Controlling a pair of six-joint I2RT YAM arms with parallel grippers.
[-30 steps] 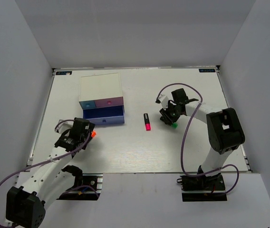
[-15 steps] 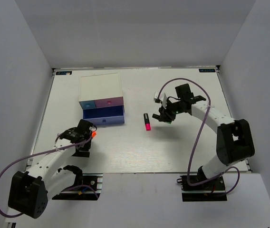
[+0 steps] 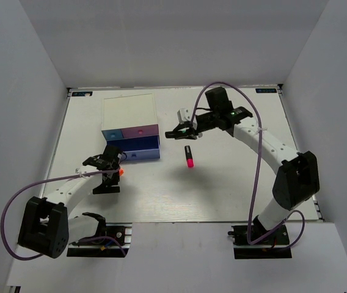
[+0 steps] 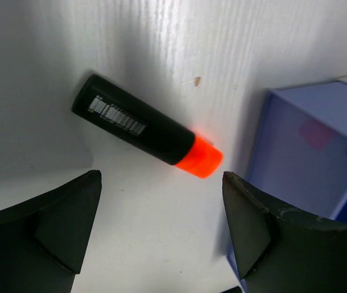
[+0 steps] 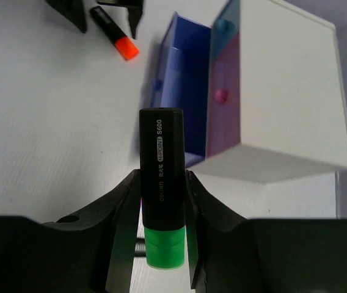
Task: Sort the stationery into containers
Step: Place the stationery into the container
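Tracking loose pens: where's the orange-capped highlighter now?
Top view, left side: the orange-capped highlighter lies on the table beneath the open left gripper, beside the pulled-out blue drawer.

A white worktop (image 3: 222, 195) spreads beneath the left tool (image 4: 161, 178) and right tool (image 5: 162, 204); plain grey walls (image 3: 173, 43) rise beyond both.

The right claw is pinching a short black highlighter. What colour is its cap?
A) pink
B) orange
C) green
C: in the right wrist view, the right claw is shut on the short black highlighter, and its green cap shows at the bottom.
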